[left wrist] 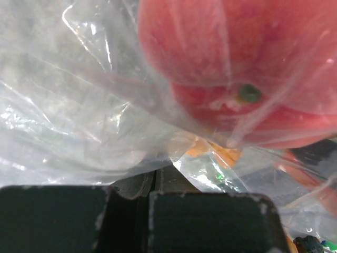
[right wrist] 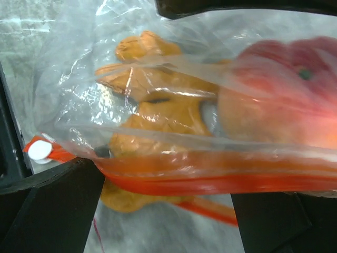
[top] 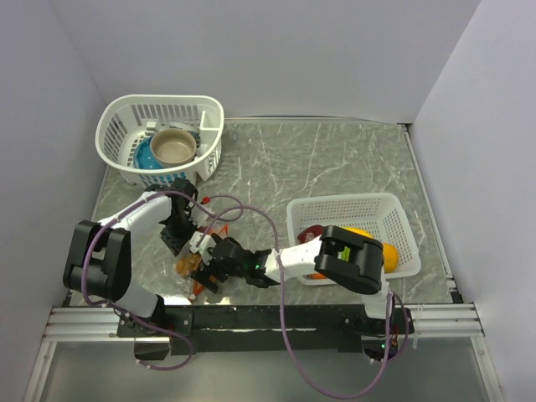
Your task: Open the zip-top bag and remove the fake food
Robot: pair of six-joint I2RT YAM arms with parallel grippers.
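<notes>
The left pincer (left wrist: 150, 197) pinches the clear crinkly plastic zip-top bag (right wrist: 73, 100) over the grey marbled bench (top: 335, 167), near left. The right pincer (right wrist: 166, 200) is spread astride the orange-red zip strip (right wrist: 210, 182), with glossy toy food (right wrist: 158, 113) inside the bag.

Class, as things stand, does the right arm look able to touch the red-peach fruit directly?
Probably not: the red-peach fruit sits inside the zip-top bag, behind plastic, and the zip strip looks shut.

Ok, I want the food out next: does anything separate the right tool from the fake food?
Yes. The zip-top bag's clear plastic and its orange-red zip strip lie between the right tool and the fake food inside.
</notes>
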